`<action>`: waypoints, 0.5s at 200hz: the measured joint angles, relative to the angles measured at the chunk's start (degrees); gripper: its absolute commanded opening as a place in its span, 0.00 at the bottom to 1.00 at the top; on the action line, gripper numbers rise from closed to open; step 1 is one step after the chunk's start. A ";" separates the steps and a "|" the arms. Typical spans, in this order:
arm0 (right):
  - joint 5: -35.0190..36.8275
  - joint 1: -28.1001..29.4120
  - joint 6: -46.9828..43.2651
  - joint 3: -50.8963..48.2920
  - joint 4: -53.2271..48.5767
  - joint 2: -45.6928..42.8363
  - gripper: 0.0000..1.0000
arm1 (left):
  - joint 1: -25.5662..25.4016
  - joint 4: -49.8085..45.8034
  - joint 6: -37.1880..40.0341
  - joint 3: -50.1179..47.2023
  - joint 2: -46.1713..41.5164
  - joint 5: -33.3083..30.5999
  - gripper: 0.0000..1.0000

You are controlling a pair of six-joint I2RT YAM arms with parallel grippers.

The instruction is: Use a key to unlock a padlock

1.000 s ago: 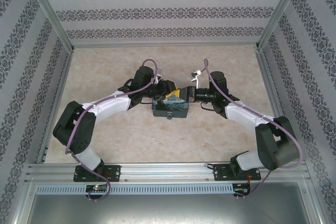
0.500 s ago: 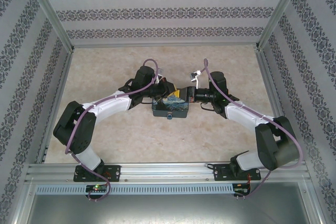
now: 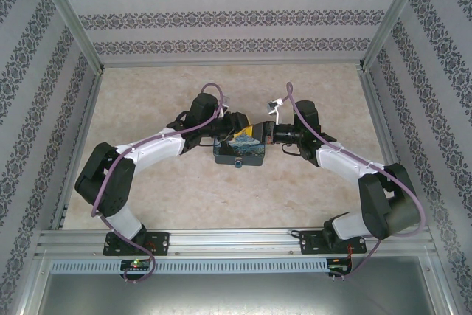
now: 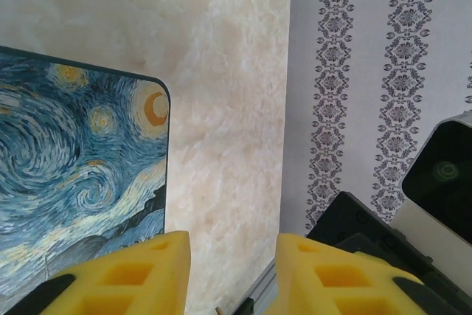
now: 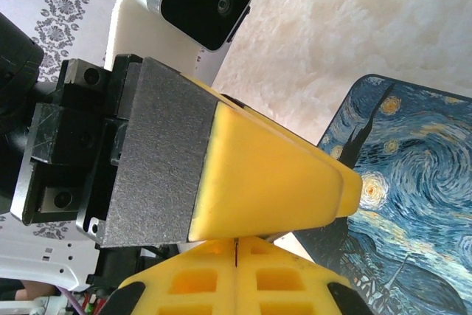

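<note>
The box (image 3: 240,150) is a dark block with a blue swirling night-sky face, lying at mid-table. A small blue nub, which looks like the padlock, sticks out of its near side. My left gripper (image 3: 234,127) hovers over the middle of the block's far edge. In the left wrist view this gripper (image 4: 232,256) is open, with bare table between its yellow fingers and the box (image 4: 74,167) off to the left. My right gripper (image 3: 267,133) is at the block's far right corner. In the right wrist view it (image 5: 234,245) is shut, the left gripper's fingers (image 5: 273,175) crossing just above it and the box (image 5: 413,189) at right.
Patterned walls (image 3: 236,16) and metal frame rails (image 3: 81,145) box in the beige marbled table (image 3: 162,189). The arms' bases sit on the near rail (image 3: 236,241). The two wrists are very close together above the block.
My left gripper's jaws have parted. Both arms have barely moved, and the box lies where it was.
</note>
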 measured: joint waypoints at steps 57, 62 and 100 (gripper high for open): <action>0.00 0.00 0.02 0.00 0.00 0.00 0.00 | 0.00 0.07 -0.24 0.00 0.00 0.07 0.41; 0.00 0.00 0.02 0.00 0.00 0.00 0.00 | 0.00 0.09 -0.39 0.00 0.04 0.22 0.41; 0.13 -0.11 0.04 0.00 -0.04 0.00 0.00 | 0.00 2.75 -3.43 0.00 1.46 1.46 0.39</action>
